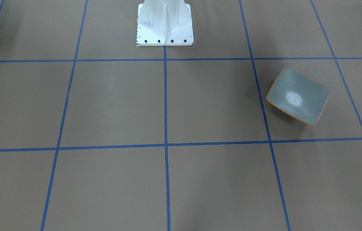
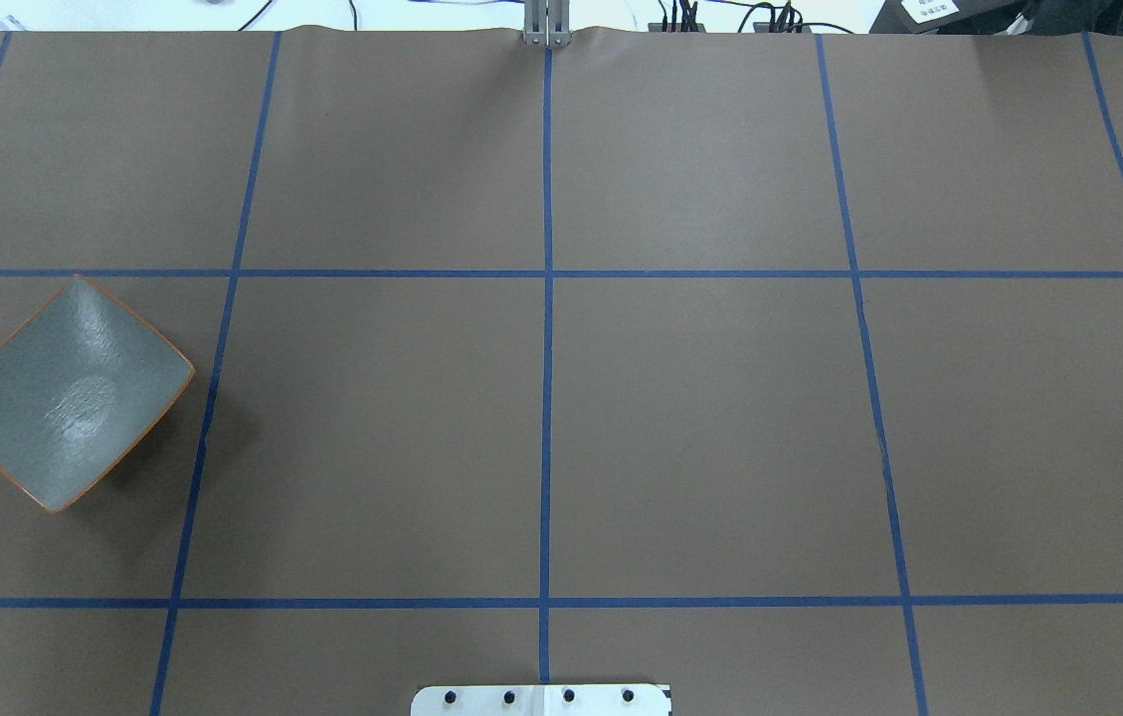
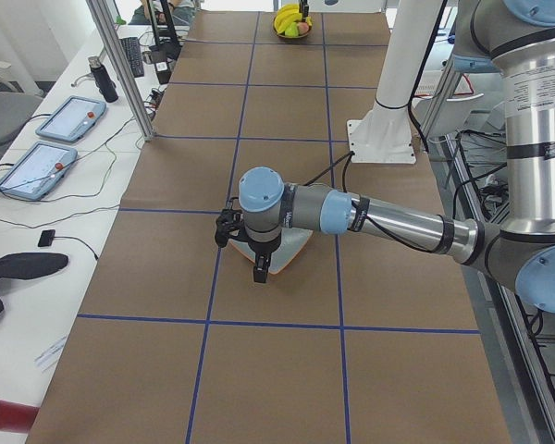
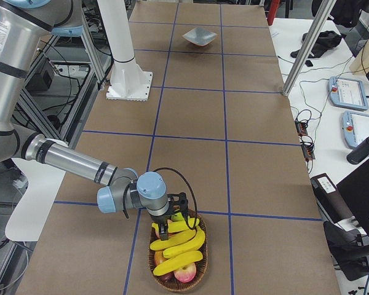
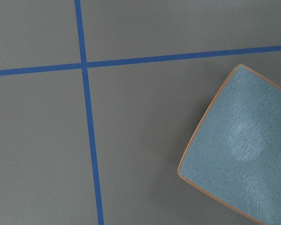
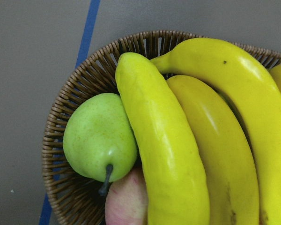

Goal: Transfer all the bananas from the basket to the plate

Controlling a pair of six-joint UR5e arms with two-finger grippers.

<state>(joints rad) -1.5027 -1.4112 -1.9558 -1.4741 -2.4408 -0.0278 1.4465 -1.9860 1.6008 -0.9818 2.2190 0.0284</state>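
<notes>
Several yellow bananas [image 6: 168, 140] lie piled in a wicker basket [image 6: 70, 93] at the table's end on my right side. In the exterior right view my right gripper [image 4: 169, 224] hangs just over the bananas [image 4: 178, 243] at the basket's [image 4: 200, 273] far rim; I cannot tell whether it is open or shut. The grey-blue plate [image 2: 64, 393] with an orange rim sits bare on the left side of the table [image 1: 298, 96]. In the exterior left view my left gripper [image 3: 257, 268] hovers above the plate [image 3: 296, 245]; open or shut, I cannot tell. Neither wrist view shows any fingers.
A green pear [image 6: 98, 136] and a reddish apple [image 6: 126, 201] share the basket with the bananas. The white robot base [image 1: 164, 24] stands at the table's middle rear edge. Blue tape lines grid the brown table. A side bench holds tablets [image 3: 69, 116] behind a metal pole [image 3: 120, 65].
</notes>
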